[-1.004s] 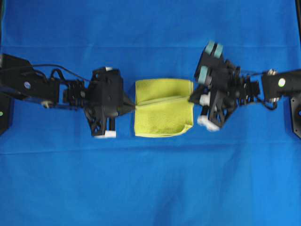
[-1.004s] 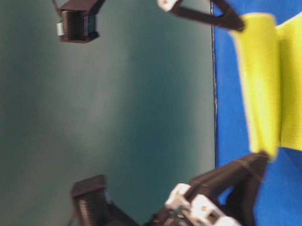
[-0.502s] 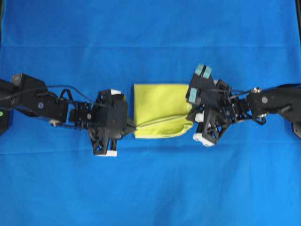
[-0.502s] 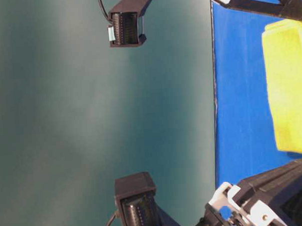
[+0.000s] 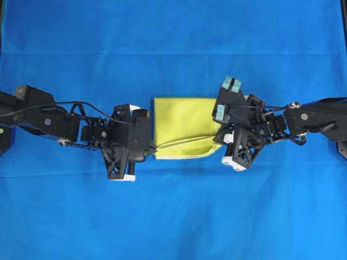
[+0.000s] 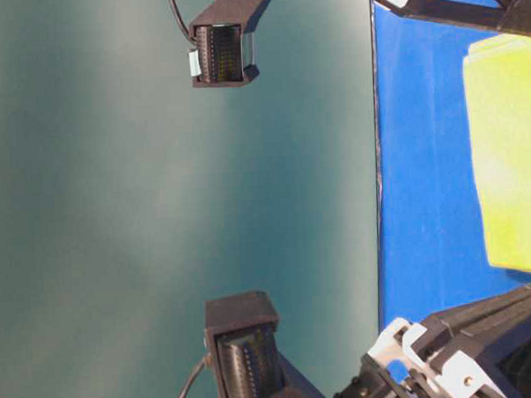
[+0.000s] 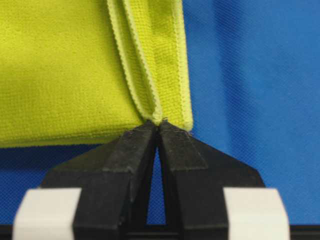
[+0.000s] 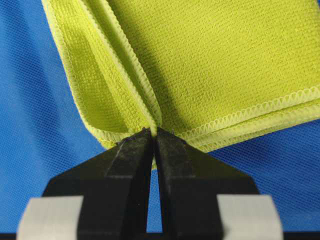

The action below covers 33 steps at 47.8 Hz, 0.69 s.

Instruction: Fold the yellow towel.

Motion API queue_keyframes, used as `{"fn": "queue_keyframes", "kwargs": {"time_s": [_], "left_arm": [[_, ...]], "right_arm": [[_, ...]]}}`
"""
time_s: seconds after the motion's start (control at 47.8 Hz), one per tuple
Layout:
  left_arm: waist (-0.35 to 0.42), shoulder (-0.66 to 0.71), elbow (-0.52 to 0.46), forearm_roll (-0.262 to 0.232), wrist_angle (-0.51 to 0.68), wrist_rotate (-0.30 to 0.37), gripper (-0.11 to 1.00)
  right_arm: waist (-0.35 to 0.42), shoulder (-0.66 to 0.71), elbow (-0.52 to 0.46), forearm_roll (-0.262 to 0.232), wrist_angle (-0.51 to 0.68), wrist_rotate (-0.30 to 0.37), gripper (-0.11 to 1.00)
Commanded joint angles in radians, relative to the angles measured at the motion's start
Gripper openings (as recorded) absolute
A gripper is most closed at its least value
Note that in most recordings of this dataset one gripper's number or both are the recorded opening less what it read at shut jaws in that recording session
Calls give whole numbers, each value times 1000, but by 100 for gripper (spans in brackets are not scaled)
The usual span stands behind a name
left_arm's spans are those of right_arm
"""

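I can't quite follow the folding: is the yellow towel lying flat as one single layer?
No. The right wrist view shows the yellow towel doubled over, with several stitched hems stacked along its edge on the blue cloth.

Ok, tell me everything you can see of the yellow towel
The yellow towel is a bright yellow-green microfibre cloth with a stitched hem, lying folded in layers on the blue table cover. A raised crease runs across it near its lower edge. The left gripper and the right gripper each pinch the hem at opposite ends of that crease.
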State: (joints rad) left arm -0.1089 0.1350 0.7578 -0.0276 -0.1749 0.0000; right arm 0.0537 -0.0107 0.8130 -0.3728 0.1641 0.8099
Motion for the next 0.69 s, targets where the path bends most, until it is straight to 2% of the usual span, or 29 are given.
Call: {"fn": "queue_keyframes", "kwargs": {"time_s": [0.0,0.146,0.209,0.251,0.356,0.502,0.586,0.669], "left_arm": [[0,-17,-28,2,-5,2,10],[-8,-46,-34,0,9,17,48],[-11,-74,-31,2,23,18,59],[-11,-94,-29,2,32,17,61],[-11,-149,-20,2,74,17,55],[-11,-235,-6,0,127,20,52],[-11,-293,9,2,141,23,52],[-11,-360,35,0,141,34,52]], "right_arm": [[9,-8,-23,2,0,2,6],[32,-23,-44,-2,52,0,50],[43,-40,-51,-3,86,0,61],[51,-55,-55,-2,107,0,60],[74,-104,-64,-3,149,0,53],[92,-193,-63,-14,187,-5,54],[91,-247,-57,-40,210,-9,54],[92,-304,-51,-91,235,-8,54]]}}
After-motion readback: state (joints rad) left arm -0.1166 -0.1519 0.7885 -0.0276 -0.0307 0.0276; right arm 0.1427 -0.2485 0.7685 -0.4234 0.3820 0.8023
